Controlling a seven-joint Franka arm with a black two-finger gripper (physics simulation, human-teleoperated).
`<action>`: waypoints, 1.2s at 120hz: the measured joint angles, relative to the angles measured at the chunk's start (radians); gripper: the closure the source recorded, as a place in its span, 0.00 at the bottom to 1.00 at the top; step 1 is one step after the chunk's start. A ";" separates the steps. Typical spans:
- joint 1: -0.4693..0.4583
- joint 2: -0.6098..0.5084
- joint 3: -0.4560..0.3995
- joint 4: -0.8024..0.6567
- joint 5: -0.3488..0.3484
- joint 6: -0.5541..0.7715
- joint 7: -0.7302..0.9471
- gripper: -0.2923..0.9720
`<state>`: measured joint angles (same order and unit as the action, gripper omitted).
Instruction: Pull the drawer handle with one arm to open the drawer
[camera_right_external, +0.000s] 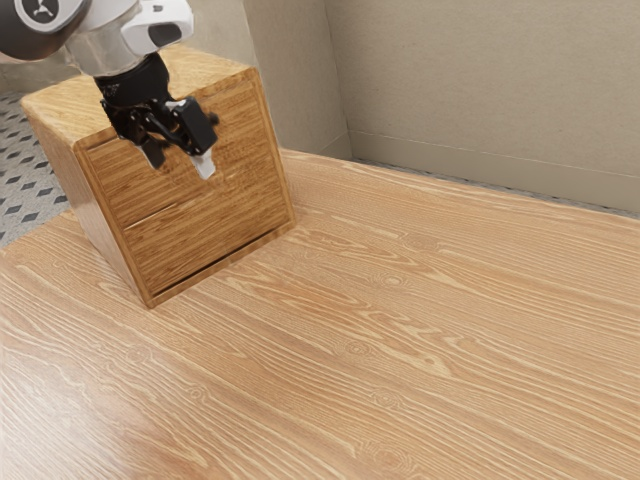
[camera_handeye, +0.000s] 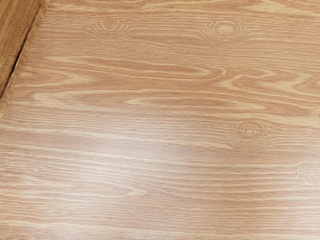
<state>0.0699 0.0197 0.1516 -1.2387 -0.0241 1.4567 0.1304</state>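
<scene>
Right now the black gripper (camera_right_external: 182, 158) hangs against the upper drawer (camera_right_external: 245, 150) of the wooden cabinet (camera_right_external: 195, 240), which stands on the wood-grain table (camera_right_external: 420, 330). That drawer's front lies flush with the cabinet. Whether the hand is open or closed, I cannot tell.

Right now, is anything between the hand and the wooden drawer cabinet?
No. In the exterior view the hand hangs just before the cabinet's upper drawer front, with no other object between them.
</scene>
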 joint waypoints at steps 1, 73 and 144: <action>0.008 -0.003 0.001 0.007 -0.001 -0.002 0.003 0.23; 0.679 -0.030 0.003 0.106 -0.092 0.121 0.291 0.23; 0.068 0.004 -0.102 0.049 -0.104 0.206 0.307 0.23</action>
<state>0.1384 0.0238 0.0492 -1.1895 -0.1280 1.6622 0.4371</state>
